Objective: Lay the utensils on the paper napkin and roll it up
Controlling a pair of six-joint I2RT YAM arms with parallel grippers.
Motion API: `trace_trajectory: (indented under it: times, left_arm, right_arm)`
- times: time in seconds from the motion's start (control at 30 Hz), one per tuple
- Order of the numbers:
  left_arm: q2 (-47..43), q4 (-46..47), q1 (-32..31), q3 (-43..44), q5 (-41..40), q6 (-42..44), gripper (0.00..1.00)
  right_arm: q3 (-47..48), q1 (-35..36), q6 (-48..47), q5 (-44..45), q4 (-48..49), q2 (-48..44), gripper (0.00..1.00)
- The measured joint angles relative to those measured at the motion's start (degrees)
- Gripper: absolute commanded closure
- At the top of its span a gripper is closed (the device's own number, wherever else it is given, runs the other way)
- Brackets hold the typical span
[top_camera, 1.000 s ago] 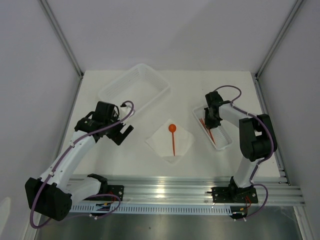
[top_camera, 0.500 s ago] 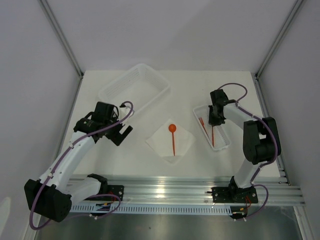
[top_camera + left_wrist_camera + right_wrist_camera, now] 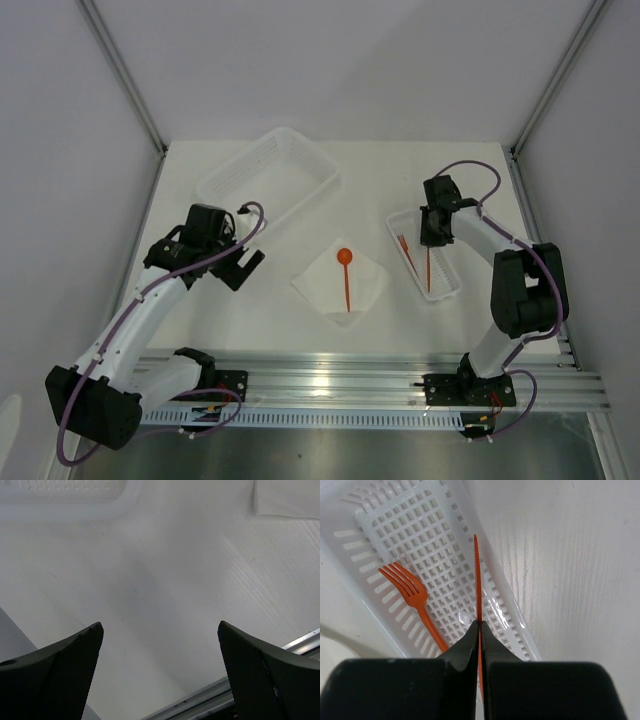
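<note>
Now, here is what you have in front of you:

- Your right end effector (image 3: 479,625) is pinched nearly shut on a slim orange-red piece (image 3: 477,575). The wrist view shows it edge-on, a thin line running straight out from between the fingertips.
- That piece points along the narrow white tray (image 3: 420,540) and sits over the tray's slotted floor, near the long wall on the side away from the napkin. You cannot tell from these views whether its far tip touches the tray.
- An orange-red fork (image 3: 417,605) lies flat on the slotted floor of the same tray, just beside the held piece and apart from it. Its tines point toward the tray's far end.
- From above, the right end effector (image 3: 431,235) hangs over the far end of the tray.
- The napkin (image 3: 365,285) lies flat on the surface (image 3: 250,310) between the two arms, turned like a diamond.
- An orange-red spoon (image 3: 346,275) rests on the napkin, round head toward the back and handle toward you.
- Your left end effector (image 3: 245,268) is spread wide and holds nothing. It hovers over bare surface between the large white basket (image 3: 265,180) and the napkin.
- In the left wrist view, one napkin corner (image 3: 285,500) shows at the top right and the basket's rim (image 3: 75,505) at the top left.
</note>
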Motion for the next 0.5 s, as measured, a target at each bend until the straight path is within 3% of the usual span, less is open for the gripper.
trace_trajectory:
  times: [0.5]
  left_arm:
    - [-1.03,1.46,0.00,-0.07,0.55,-0.02,0.00]
  right_arm:
    - [5.66,4.37,0.26,6.71,-2.45,-10.21,1.00]
